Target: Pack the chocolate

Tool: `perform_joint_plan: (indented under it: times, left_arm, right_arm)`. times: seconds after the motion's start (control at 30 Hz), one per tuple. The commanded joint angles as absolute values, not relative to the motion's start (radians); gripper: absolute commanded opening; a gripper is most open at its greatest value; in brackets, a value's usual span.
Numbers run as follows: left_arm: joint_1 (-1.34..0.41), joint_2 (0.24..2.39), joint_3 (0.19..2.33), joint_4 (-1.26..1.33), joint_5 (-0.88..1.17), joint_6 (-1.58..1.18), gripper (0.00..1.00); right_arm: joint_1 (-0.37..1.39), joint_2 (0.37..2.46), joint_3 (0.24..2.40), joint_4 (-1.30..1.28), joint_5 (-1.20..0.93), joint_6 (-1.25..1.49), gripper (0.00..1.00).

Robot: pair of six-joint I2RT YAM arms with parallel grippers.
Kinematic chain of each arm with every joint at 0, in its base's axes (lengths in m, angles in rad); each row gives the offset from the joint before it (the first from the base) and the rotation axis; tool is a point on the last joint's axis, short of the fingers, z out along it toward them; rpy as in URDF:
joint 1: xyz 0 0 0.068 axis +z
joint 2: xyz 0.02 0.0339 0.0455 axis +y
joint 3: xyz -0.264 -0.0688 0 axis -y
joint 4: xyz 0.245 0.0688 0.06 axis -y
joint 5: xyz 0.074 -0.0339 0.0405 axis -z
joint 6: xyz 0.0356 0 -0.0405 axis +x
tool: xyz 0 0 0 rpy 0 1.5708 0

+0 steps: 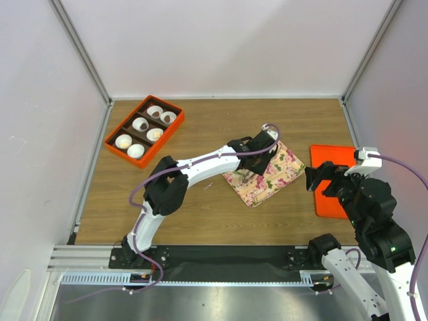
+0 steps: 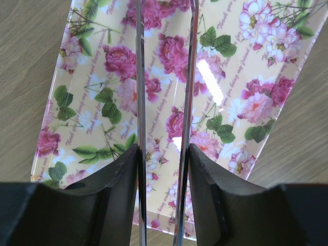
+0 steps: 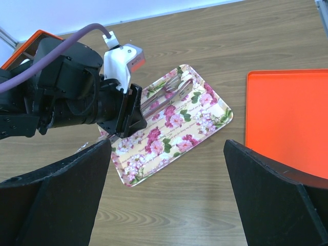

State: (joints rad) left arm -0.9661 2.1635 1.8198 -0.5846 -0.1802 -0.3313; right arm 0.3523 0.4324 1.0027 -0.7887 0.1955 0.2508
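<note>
My left gripper (image 1: 258, 159) (image 2: 163, 151) is part open, holding a pair of thin metal tongs (image 2: 139, 77) (image 3: 170, 91), one blade at each finger. The tongs reach out low over the pink-flowered tray (image 1: 267, 177) (image 2: 241, 77) (image 3: 174, 123), and nothing shows between their blades. No chocolate lies on the part of the tray that I can see. Small dark chocolate (image 1: 155, 112) shows inside white paper cups at the far end of the orange box (image 1: 114, 148) at the back left. My right gripper (image 1: 314, 179) (image 3: 165, 146) hangs open and empty to the right of the flowered tray.
A flat orange tray (image 1: 332, 157) (image 3: 287, 123) lies on the table at the right, partly under my right arm. The orange box holds several white cups (image 1: 136, 151) in compartments. Grey walls enclose the wooden table on three sides.
</note>
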Motion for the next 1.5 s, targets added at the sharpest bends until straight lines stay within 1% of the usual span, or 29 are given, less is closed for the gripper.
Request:
perform_joint_plan:
  times: [0.0, 0.4, 0.7, 1.03, 1.23, 1.33, 1.47]
  left_arm:
    - [-0.962, 2.171, 1.862, -0.557, -0.176, -0.316, 0.46]
    - [-0.96, 2.181, 1.859, -0.543, -0.18, -0.308, 0.45]
    - [-0.96, 2.146, 1.841, -0.557, -0.163, -0.307, 0.37]
    - [-0.96, 2.02, 1.784, -0.586, -0.152, -0.331, 0.37]
    - [-0.937, 1.902, 1.732, -0.611, -0.127, -0.356, 0.37]
    - [-0.907, 1.824, 1.692, -0.626, -0.124, -0.359, 0.37]
    - [-0.818, 1.721, 1.642, -0.673, -0.164, -0.359, 0.37]
  right_arm:
    - [0.353, 0.419, 1.002, -0.767, 0.215, 0.235, 1.0]
    - [0.354, 0.416, 0.999, -0.767, 0.215, 0.239, 1.0]
    - [0.353, 0.414, 0.996, -0.769, 0.216, 0.241, 1.0]
    - [0.354, 0.419, 0.999, -0.761, 0.204, 0.248, 0.99]
    - [0.354, 0.417, 1.011, -0.772, 0.193, 0.249, 1.0]
    - [0.354, 0.417, 1.009, -0.772, 0.186, 0.252, 1.0]
    - [0.354, 0.419, 1.011, -0.766, 0.172, 0.25, 1.0]
